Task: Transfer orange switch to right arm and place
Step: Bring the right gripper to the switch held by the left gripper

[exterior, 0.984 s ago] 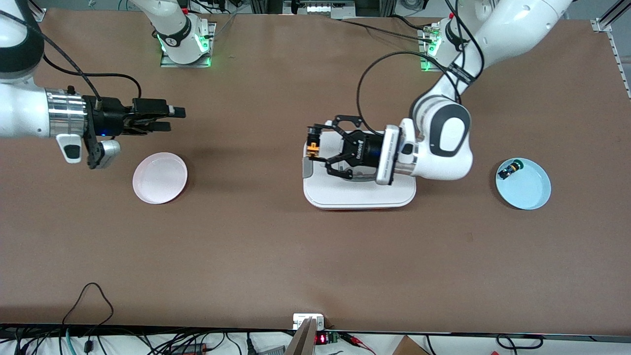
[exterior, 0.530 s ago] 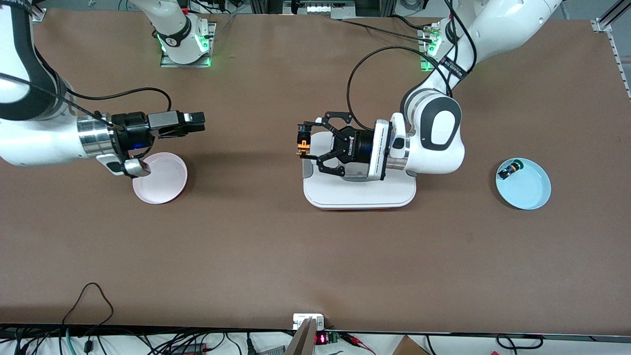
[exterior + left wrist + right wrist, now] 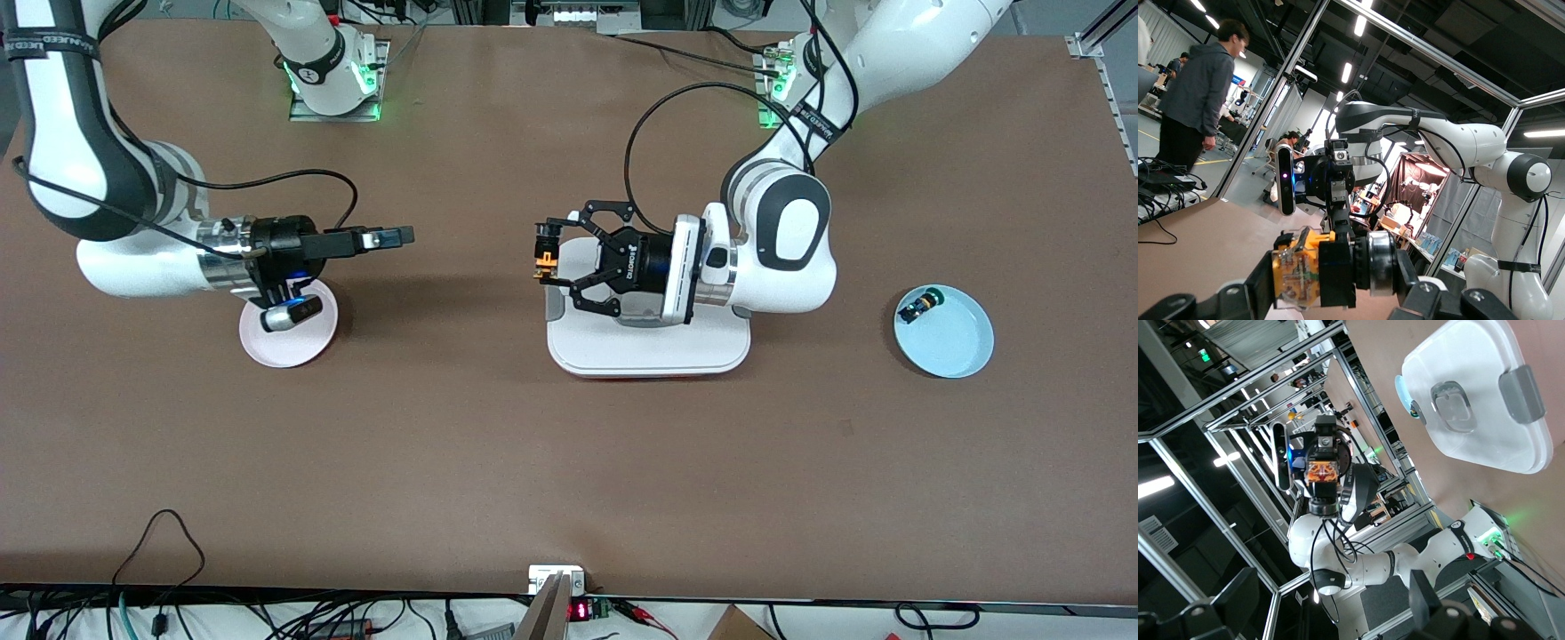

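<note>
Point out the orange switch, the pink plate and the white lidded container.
orange switch point(image 3: 544, 260), front view, on its orange body.
pink plate point(image 3: 286, 351), front view, on its bare rim nearest the camera.
white lidded container point(image 3: 645, 351), front view, on its bare lid.

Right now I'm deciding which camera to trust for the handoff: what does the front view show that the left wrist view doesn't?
Front view only: the white lidded box, and the blue plate holding the green-capped button.
Left wrist view only: the orange switch's tan block end close up.
Both: part of the pink plate, the left gripper shut on the switch, and the right gripper, open, facing it.
</note>
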Available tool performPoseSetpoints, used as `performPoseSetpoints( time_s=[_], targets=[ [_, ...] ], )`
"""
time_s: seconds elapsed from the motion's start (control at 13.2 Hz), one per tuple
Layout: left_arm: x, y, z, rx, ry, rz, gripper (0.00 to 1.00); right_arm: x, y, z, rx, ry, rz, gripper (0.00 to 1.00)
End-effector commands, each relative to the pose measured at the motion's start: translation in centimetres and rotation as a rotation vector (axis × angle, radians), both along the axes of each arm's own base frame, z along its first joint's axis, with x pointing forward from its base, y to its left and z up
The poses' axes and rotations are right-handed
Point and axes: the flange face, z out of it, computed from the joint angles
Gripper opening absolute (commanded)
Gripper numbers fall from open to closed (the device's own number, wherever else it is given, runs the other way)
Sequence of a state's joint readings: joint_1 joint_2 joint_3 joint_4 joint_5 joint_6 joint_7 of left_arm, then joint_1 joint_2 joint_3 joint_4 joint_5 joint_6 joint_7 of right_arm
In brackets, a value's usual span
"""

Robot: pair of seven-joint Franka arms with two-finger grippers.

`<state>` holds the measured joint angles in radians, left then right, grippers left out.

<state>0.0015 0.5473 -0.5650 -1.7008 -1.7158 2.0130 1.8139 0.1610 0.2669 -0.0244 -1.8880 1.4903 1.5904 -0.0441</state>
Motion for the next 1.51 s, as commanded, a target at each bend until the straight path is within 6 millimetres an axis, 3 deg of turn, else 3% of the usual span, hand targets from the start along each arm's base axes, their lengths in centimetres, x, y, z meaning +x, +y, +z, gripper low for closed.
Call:
performPoseSetpoints(
  time_s=[0.0, 0.15, 0.3, 0.45, 0.76, 0.98, 1.29, 1.44],
  targets=[
    [-0.3, -0.3, 0.3, -0.013, -0.024, 0.028, 0.32, -1.1, 1.7, 0.2, 0.002, 0.031, 0.0, 1.0],
    [-0.3, -0.3, 0.3, -0.013, -0.019, 0.027, 0.32, -1.1, 2.2, -0.1, 0.005, 0.033, 0.012, 1.0],
    [-0.3, -0.3, 0.3, -0.014, -0.019, 0.026, 0.32, -1.0, 2.6, -1.6, 0.004, 0.062, 0.02, 1.0],
    [-0.3, -0.3, 0.3, -0.014, -0.018, 0.026, 0.32, -1.2, 4.3, -2.3, 0.015, 0.079, 0.025, 1.0],
    [-0.3, -0.3, 0.2, -0.013, -0.015, 0.026, 0.32, -1.6, 9.4, -1.9, 0.039, 0.078, -0.032, 1.0],
    [-0.4, -0.5, 0.2, -0.012, -0.016, 0.024, 0.32, -1.1, 11.4, -0.7, 0.08, 0.135, -0.112, 1.0],
    [-0.4, -0.5, 0.2, -0.012, -0.016, 0.024, 0.32, -0.9, 13.1, -1.5, 0.054, 0.134, -0.124, 1.0],
    [-0.5, -0.5, 0.0, -0.013, -0.021, 0.023, 0.32, -1.4, 15.1, -1.5, 0.032, 0.123, -0.124, 1.0]
  ],
)
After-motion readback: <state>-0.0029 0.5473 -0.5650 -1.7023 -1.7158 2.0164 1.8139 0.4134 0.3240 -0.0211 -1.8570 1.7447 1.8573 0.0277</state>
